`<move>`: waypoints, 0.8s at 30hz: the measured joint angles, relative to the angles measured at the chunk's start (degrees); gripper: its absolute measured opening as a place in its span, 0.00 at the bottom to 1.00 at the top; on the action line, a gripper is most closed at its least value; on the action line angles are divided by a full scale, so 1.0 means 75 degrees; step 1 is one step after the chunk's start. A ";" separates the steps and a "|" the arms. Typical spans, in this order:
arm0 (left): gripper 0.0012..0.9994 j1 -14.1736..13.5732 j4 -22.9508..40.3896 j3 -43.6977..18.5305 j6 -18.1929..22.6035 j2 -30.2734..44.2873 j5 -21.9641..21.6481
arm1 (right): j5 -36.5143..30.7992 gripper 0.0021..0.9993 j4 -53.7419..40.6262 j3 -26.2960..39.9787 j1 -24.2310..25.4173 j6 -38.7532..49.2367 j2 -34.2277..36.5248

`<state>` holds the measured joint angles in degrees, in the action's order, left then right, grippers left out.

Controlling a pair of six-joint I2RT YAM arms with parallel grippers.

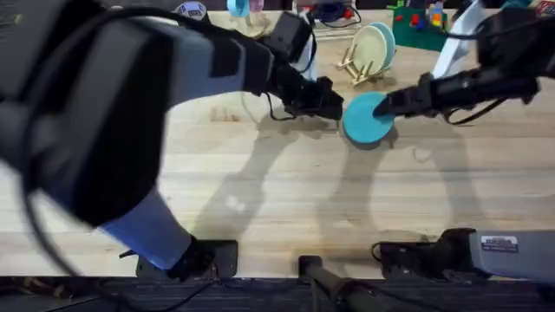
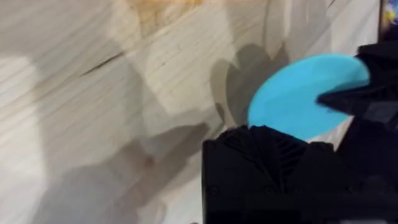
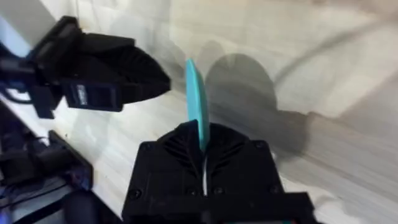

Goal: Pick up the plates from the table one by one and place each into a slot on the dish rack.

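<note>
A teal-turquoise plate [image 1: 366, 119] hangs just above the table [image 1: 260, 191], casting a round shadow on the wood. My right gripper [image 1: 392, 106] is shut on the plate's right rim; in the right wrist view the plate [image 3: 197, 102] stands edge-on between the fingers. My left gripper [image 1: 328, 100] sits close beside the plate's left edge, and I cannot see whether it touches. The left wrist view shows the plate [image 2: 298, 93] just beyond that gripper. The dish rack [image 1: 352, 68] stands behind, with a cream-yellow plate [image 1: 369, 48] upright in a slot and a teal rim behind it.
The left arm [image 1: 130, 95] rises large and dark across the left half of the overhead view. Colourful items [image 1: 421, 19] and other clutter line the table's far edge. Bare wood stretches in front of the plate.
</note>
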<state>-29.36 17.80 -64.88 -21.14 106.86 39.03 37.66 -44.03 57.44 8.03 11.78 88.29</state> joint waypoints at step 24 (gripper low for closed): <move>0.04 0.0006 0.4118 0.0000 0.1067 -0.5307 -0.4271 | -0.1744 0.03 -0.2468 0.3656 0.0000 0.0916 -0.2270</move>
<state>-29.32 48.69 -64.88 -13.14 67.06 6.99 24.58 -62.55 84.86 8.03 18.65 71.26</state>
